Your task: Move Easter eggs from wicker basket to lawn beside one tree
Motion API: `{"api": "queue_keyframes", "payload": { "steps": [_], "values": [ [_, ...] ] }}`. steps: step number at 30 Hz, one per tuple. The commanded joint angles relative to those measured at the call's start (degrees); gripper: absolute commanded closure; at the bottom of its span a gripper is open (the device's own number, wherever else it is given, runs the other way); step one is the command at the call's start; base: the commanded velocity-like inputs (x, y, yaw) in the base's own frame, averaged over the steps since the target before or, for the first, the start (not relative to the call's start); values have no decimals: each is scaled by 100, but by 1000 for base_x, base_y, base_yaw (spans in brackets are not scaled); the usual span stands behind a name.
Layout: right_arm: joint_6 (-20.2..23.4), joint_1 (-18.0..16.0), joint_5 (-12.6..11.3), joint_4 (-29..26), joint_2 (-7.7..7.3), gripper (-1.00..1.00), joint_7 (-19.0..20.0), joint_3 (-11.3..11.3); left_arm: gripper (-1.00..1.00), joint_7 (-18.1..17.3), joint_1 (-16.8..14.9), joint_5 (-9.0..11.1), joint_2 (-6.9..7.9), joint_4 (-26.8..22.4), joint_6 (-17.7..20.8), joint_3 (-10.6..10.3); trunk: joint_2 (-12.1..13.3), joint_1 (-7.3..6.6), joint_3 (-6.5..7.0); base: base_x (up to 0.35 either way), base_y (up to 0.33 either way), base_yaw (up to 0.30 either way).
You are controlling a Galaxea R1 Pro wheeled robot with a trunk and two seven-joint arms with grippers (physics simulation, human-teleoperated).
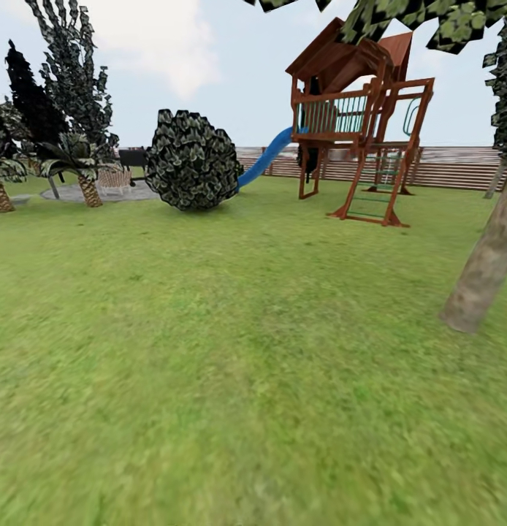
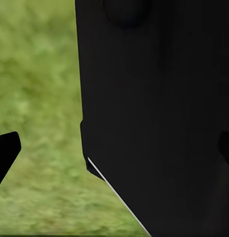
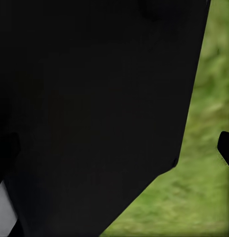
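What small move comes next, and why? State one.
Probably turn the base to scan the lawn for the basket. The head view offers grass, a round bush, a wooden playset and a bare grey-tan tree trunk at right. That trunk could serve as the drop spot later; both wrist views face dark robot body and grass.

The lawn point(image 1: 231, 351) is showing as matt, patchy green grass. The tree point(image 1: 481, 274) trunk is looking rough and mottled grey-tan. The play tower point(image 1: 356, 124) is appearing as reddish-brown wood, its slide point(image 1: 264, 159) as smooth blue plastic. The slatted fence point(image 1: 451, 166) is looking wooden, and the round bush point(image 1: 193, 161) is showing blocky, dark leaves.
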Motion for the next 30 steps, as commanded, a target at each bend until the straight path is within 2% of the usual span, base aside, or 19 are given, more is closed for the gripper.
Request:
{"api": "queue_keyframes", "payload": {
  "steps": [1, 30],
  "values": [
    [-5, 0, 6, -4, 0, -100, 2, 11, -100, -2, -3, 0, 0, 2, -7, -1, -2, 0, -10, 0, 0, 236],
    [-7, 1, 17, -13, 81, -100, 2, 29, -100, 0, -2, 0, -1, 2, -7, -1, -2, 0, -183, 0, 0, 236]
  ]
}}
